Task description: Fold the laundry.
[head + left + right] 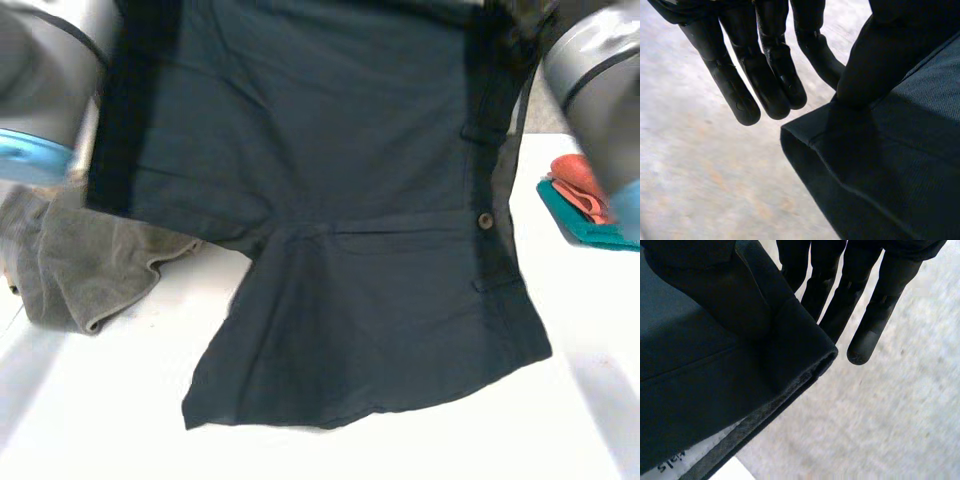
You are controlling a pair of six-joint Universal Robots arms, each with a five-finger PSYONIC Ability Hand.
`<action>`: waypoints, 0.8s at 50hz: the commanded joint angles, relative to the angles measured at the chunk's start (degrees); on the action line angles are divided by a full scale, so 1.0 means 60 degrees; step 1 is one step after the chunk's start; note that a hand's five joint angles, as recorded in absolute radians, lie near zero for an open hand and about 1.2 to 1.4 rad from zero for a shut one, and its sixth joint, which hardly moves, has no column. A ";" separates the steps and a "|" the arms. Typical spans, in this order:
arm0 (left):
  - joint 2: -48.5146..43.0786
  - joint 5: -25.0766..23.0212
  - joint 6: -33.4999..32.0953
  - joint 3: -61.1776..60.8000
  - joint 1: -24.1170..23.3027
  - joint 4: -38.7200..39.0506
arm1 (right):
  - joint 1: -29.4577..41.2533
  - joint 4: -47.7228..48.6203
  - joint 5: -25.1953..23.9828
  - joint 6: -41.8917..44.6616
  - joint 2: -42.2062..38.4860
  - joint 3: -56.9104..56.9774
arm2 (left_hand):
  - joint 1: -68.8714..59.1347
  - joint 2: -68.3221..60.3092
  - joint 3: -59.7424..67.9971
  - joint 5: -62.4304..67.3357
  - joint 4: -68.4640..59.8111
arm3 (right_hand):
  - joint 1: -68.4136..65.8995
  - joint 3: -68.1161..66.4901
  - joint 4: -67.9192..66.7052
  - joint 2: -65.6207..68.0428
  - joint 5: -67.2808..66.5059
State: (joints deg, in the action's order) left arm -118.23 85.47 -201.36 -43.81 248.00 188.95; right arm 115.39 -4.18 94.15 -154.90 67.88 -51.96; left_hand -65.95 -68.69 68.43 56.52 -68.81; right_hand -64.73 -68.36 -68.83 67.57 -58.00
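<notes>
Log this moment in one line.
left hand: pinches dark navy garment corner | right hand: pinches another corner | lower edge on white table

dark garment (340, 200) of matt woven cloth; towel (90, 270) perhaps rough terry.

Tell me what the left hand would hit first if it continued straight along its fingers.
Probably the mottled grey surface beyond the table: the left hand points towards it beside the dark blue cloth shorts; depth unclear.
</notes>
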 commanded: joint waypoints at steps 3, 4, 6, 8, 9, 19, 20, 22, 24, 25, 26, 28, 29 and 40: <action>-0.4402 -0.0739 0.0029 0.3796 -0.0230 0.1701 | -0.0013 0.2803 0.1139 -0.0052 -0.3107 0.1071 | -0.2341 -0.1885 0.1928 0.2246 -0.1865 | -0.2545 -0.1941 -0.1861 0.2071 -0.2000; -0.4711 -0.0768 0.0044 0.4149 -0.0215 0.1833 | -0.0012 0.3357 0.1125 -0.0023 -0.3574 0.1304 | -0.2341 -0.1885 0.1928 0.2246 -0.1865 | 0.4550 0.5155 0.5234 -0.5024 0.5095; -0.5268 -0.0667 0.0277 0.4707 -0.0200 0.2241 | -0.0042 0.3757 0.1037 0.0065 -0.4016 0.1612 | 0.3761 0.4217 -0.4175 -0.3856 0.4237 | 0.9122 0.9726 0.9805 -0.9595 0.9667; -0.5329 -0.0549 0.0453 0.4579 -0.0230 0.2492 | -0.0027 0.3876 0.0936 0.0269 -0.4426 0.2066 | 0.9325 0.9782 -0.9739 -0.9420 0.9801 | 0.9122 0.9726 0.9805 -0.9595 0.9667; -0.5329 -0.0462 0.0497 0.4491 -0.0244 0.2580 | 0.0002 0.3832 0.0920 0.0357 -0.4472 0.2126 | 0.7796 0.8253 -0.8210 -0.7891 0.8272 | 0.9122 0.9726 0.9805 -0.9595 0.9667; -0.3780 0.0374 0.0600 0.1315 -0.0757 0.1850 | -0.0086 0.2208 0.0117 0.0636 -0.2365 -0.0214 | 0.9325 0.9782 -0.9739 -0.9420 0.9801 | 0.9122 0.9726 0.9805 -0.9595 0.9667; -0.3211 0.0418 0.0600 0.0485 -0.0772 0.1602 | -0.0086 0.1988 -0.0103 0.0723 -0.2160 -0.0550 | 0.9325 0.9782 -0.9739 -0.9420 0.9801 | 0.9122 0.9726 0.9805 -0.9595 0.9667; -0.2681 0.0433 0.0600 -0.0398 -0.0801 0.1366 | -0.0115 0.1462 -0.0760 0.1015 -0.1604 -0.1485 | 0.9318 0.9774 -0.9732 -0.9413 0.9794 | 0.9122 0.9726 0.9805 -0.9595 0.9667; -0.1922 0.0447 0.0629 -0.1640 -0.0874 0.1031 | -0.0130 0.1138 -0.1114 0.1149 -0.1280 -0.2133 | 0.9262 0.9718 -0.9675 -0.9357 0.9738 | 0.9122 0.9726 0.9805 -0.9595 0.9667; -0.1655 0.0447 0.0644 -0.2054 -0.0903 0.0912 | -0.0130 0.0991 -0.1218 0.1207 -0.1163 -0.2440 | 0.9234 0.9690 -0.9647 -0.9329 0.9710 | 0.9122 0.9726 0.9805 -0.9595 0.9667; -0.1334 0.0462 0.0659 -0.2551 -0.0933 0.0766 | -0.0217 0.0743 -0.1335 0.1237 -0.0973 -0.3067 | 0.9234 0.9690 -0.9647 -0.9328 0.9710 | 0.9122 0.9726 0.9805 -0.9595 0.9667; -0.0560 0.0535 0.0732 -0.3705 -0.1078 0.0343 | -0.0378 0.0522 -0.1365 0.1353 -0.0840 -0.3730 | 0.9122 0.9578 -0.9536 -0.9217 0.9598 | 0.9122 0.9726 0.9805 -0.9595 0.9667; -0.0293 0.0593 0.0761 -0.4105 -0.1123 0.0180 | -0.0495 0.0434 -0.1409 0.1369 -0.0796 -0.4037 | 0.9038 0.9494 -0.9452 -0.9133 0.9514 | 0.9122 0.9726 0.9805 -0.9595 0.9667; 0.2506 0.1341 0.1406 -0.9072 -0.1826 -0.1681 | -0.1724 0.0972 -0.2753 0.2510 -0.0209 -0.7041 | 0.7833 0.8289 -0.8247 -0.7928 0.8309 | 0.8043 0.8647 0.8726 -0.8516 0.8588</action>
State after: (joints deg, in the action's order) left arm -109.56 92.58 -194.69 -86.33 239.35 182.39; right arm 109.13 -2.32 82.87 -143.92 66.33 -88.33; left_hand -12.69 -13.70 13.44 3.05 -13.57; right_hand -13.32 -12.42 -12.55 12.36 -3.00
